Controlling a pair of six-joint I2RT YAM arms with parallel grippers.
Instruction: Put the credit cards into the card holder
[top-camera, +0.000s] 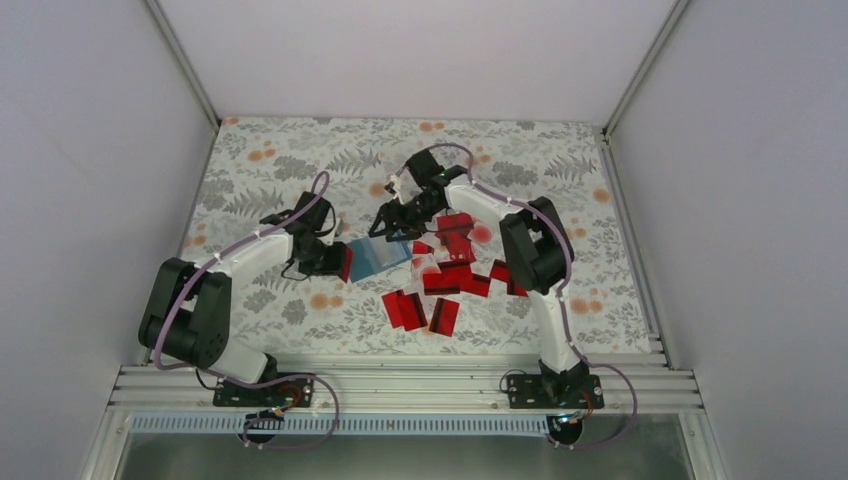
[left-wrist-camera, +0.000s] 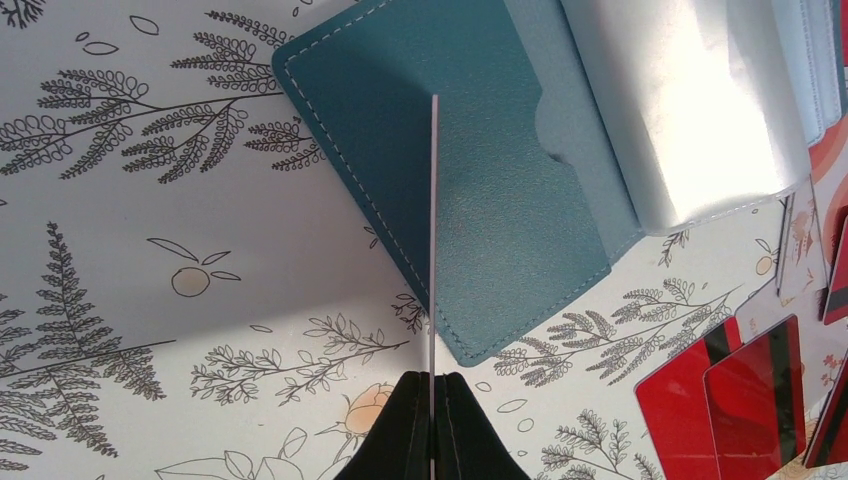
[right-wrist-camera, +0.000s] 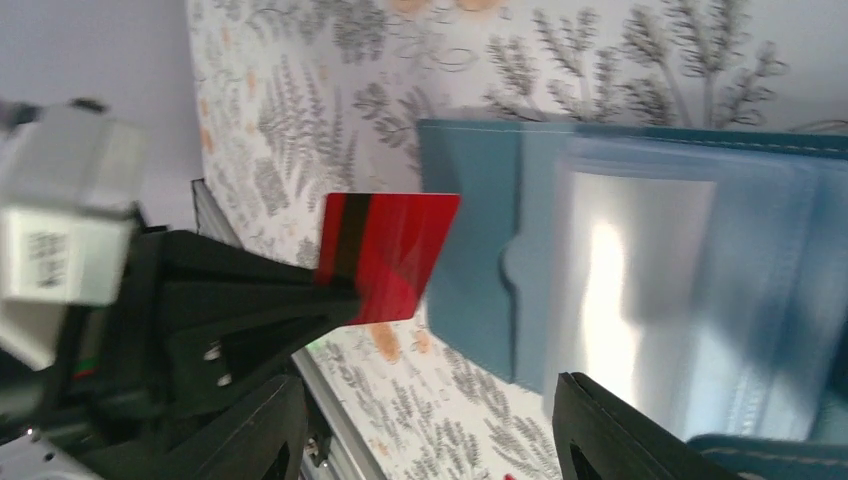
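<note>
On the flowered table (top-camera: 560, 160), the teal card holder (top-camera: 378, 255) is laid open, with loose cards (top-camera: 455, 275) scattered just beside it on the right. 1 red card (right-wrist-camera: 385, 255) is pinched edge-on by the left gripper (left-wrist-camera: 432, 385), near the pocket's mouth. The right gripper (right-wrist-camera: 428, 400) is spread above the holder, with nothing seen gripped. The card is best laid flatter, its edge lined up with the slot, then slid in slowly while the holder is steadied.
</note>
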